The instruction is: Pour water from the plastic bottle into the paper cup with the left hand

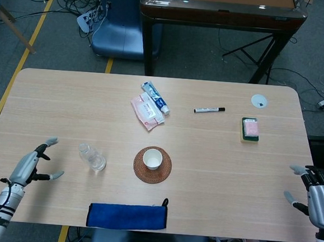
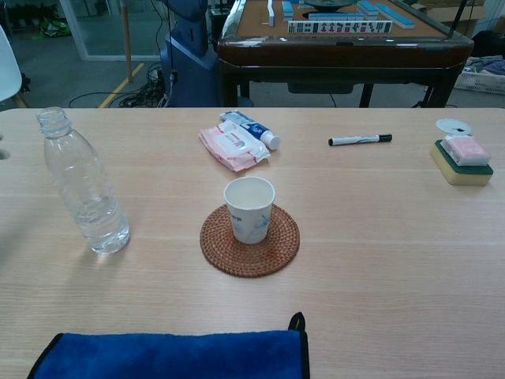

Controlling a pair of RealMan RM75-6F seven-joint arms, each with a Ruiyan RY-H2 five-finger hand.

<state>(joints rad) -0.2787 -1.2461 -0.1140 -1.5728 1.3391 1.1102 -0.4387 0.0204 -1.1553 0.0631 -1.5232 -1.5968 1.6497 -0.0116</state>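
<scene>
- The left hand hovers over the desk's left edge, fingers spread, holding nothing, apart from the plastic bottle.
- The plastic bottle stands upright and uncapped, with a little water at the bottom, to the left of the paper cup.
- The paper cup sits upright on a round woven coaster.
- The right hand hangs at the desk's right edge, fingers apart, empty.
- A folded blue cloth lies at the near edge.
</scene>
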